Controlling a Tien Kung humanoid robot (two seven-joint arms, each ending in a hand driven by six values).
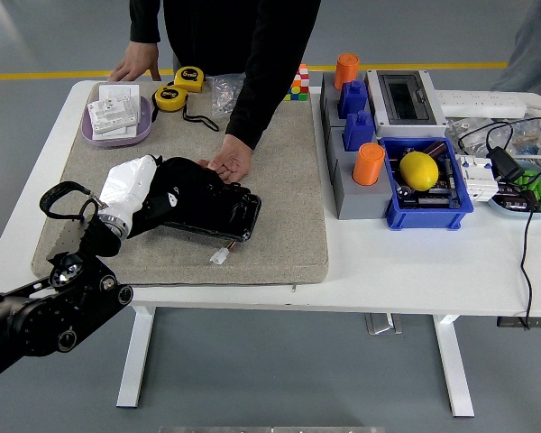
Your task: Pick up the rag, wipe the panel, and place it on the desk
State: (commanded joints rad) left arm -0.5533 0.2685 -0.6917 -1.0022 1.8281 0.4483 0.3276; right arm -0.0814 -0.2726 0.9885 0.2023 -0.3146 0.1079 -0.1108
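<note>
Sitting around the middle of the grey felt-looking mat (279,198) is the panel (224,215), a flat glossy black slab with rounded corners, and the rag (129,183), soft and black, is bunched up at its left end. The robot's left hand (167,194), black and white, is just off the panel's left end, fingers holding the rag. A person's hand (229,164) rests on the panel's far edge, palm down, holding it in place; their other hand (135,68) is flat on the counter (415,262) at the back left. Counter is plain white, mat looks coarse and thick. A small white connector (220,256) lies just in front of the panel. Further right: blue plastic bin (426,213) with a yellow lemon (418,170), and orange cylinders (368,163). Floor is dull grey with a yellow line
</note>
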